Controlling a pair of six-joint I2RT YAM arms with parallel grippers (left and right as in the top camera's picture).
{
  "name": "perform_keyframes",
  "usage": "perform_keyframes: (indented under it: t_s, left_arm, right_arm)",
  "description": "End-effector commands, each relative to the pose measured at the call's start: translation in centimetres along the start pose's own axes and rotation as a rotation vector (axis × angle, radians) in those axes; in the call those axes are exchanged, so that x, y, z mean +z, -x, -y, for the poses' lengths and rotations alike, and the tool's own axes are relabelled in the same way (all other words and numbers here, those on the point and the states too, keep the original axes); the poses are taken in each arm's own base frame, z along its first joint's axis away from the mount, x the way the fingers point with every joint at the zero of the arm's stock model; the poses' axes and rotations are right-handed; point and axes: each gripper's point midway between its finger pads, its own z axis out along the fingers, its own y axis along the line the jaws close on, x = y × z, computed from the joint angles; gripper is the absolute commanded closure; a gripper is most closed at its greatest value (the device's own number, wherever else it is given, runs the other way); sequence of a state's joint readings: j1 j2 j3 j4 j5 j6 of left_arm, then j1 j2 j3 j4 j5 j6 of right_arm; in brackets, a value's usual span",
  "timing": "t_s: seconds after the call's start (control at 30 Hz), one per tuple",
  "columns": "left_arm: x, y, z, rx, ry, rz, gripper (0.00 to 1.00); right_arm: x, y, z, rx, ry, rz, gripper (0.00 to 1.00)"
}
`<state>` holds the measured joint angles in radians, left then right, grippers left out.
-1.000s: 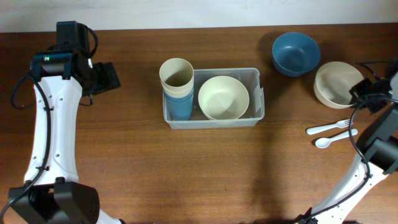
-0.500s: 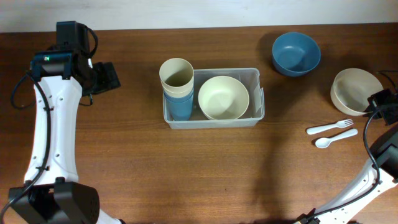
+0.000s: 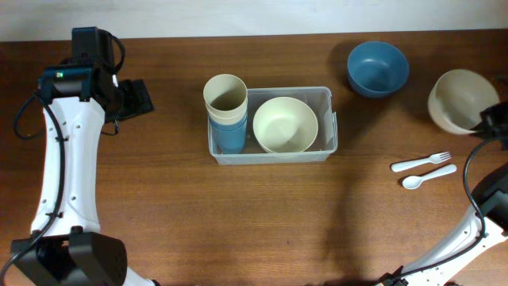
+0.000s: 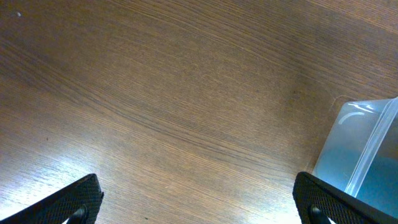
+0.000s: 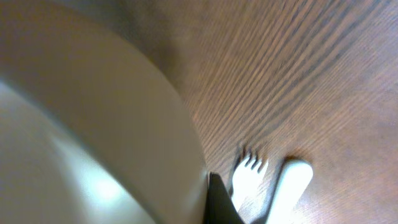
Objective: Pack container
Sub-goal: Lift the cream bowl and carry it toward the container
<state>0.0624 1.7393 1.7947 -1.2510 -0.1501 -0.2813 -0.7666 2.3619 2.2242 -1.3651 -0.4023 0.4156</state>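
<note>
The clear container sits mid-table. It holds a cream cup stacked on blue cups at its left and a cream bowl at its right. My right gripper is shut on the rim of a second cream bowl and holds it off the table at the far right. In the right wrist view this bowl fills the left side, with one finger against its wall. My left gripper is open and empty, left of the container. The container's corner shows in the left wrist view.
A blue bowl stands at the back right. A white fork and white spoon lie near the right edge, below the held bowl. They also show in the right wrist view as fork and spoon.
My right gripper has carried the cream bowl to the right and then toward the back, raising it. The left arm has not moved.
</note>
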Motion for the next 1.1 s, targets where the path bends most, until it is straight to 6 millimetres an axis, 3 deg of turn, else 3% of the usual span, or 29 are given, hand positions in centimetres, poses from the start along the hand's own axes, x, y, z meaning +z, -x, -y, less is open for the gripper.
perform_keyframes:
  t_s: [0.0,0.2,0.3,0.43,0.57,0.73,1.0,1.07]
  left_arm:
    - [0.3,-0.2,-0.3,-0.013,0.008,-0.007,0.0]
    - [0.3,-0.2,-0.3,-0.013,0.008,-0.007,0.0]
    - [0.3,-0.2,-0.3,-0.013,0.008,-0.007,0.0]
    - [0.3,-0.2,-0.3,-0.013,0.008,-0.007,0.0]
    - [0.3,-0.2,-0.3,-0.013,0.008,-0.007,0.0]
    - [0.3,-0.2,-0.3,-0.013,0.008,-0.007,0.0]
    - [0.3,-0.2,-0.3,-0.013,0.008,-0.007,0.0]
    - [0.3,-0.2,-0.3,-0.013,0.008,-0.007,0.0]
  right_arm:
    - [-6.8,-0.2,-3.1,-0.078,0.086,0.114,0.96]
    - [-11.2,-3.4,-6.5,-0.193,0.103,0.136,0.96]
    - [-12.8,-6.3,-9.1,-0.297,0.114,0.14,0.96]
    - [-13.3,-10.7,-12.9,-0.489,0.15,0.114,0.96]
    - [-12.7,-16.0,-17.0,-0.659,0.186,0.07,0.96]
    - [-9.7,-23.8,-20.9,-0.862,0.188,-0.041,0.96]
    - [-6.1,-33.1,-22.8,-1.088,0.133,-0.164,0.96]
    - [-5.4,-34.2,-22.7,-1.12,0.101,-0.171,0.96]
